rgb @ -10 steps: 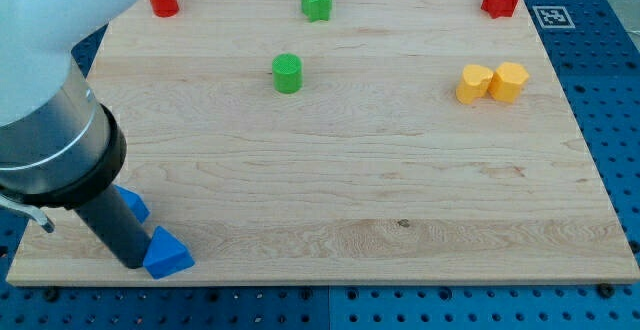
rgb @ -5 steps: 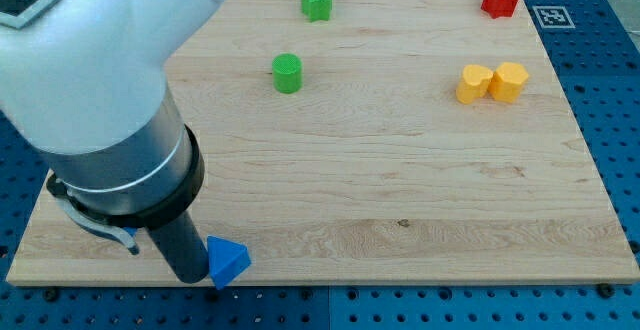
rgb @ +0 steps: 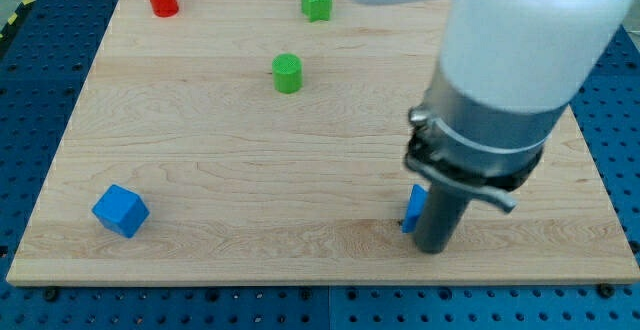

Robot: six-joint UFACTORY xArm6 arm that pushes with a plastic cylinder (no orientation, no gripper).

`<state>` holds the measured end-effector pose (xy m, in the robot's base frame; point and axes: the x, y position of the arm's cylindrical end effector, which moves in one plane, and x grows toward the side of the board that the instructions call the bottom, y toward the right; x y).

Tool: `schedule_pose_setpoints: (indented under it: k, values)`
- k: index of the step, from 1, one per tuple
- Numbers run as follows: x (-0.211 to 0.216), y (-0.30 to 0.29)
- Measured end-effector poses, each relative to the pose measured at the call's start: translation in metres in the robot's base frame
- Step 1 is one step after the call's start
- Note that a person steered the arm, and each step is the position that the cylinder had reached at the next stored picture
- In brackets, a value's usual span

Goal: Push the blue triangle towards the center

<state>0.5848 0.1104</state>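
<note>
Tip (rgb: pixel 432 249) of dark rod touches blue triangle (rgb: pixel 413 208) on pale wooden board (rgb: pixel 240 170).

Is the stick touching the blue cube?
No, my tip is far off at the view's right beside the blue triangle, while the blue cube sits alone at the left.

blue triangle (rgb: pixel 414 208): mostly hidden behind the rod (only a sliver shows) | arm (rgb: pixel 520 40): cut off at the view's top, covering the board's right part

A pale wooden table (rgb: pixel 250 160) with visible grain sits on a blue perforated base (rgb: pixel 615 130) — evenly lit, no harsh shadows.
</note>
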Motion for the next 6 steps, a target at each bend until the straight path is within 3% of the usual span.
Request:
schedule_pose_setpoints:
  k: [2,4,6]
  values:
    - [-0.005,0.005]
    - [-0.017,-0.027]
    - [-0.035,0.000]
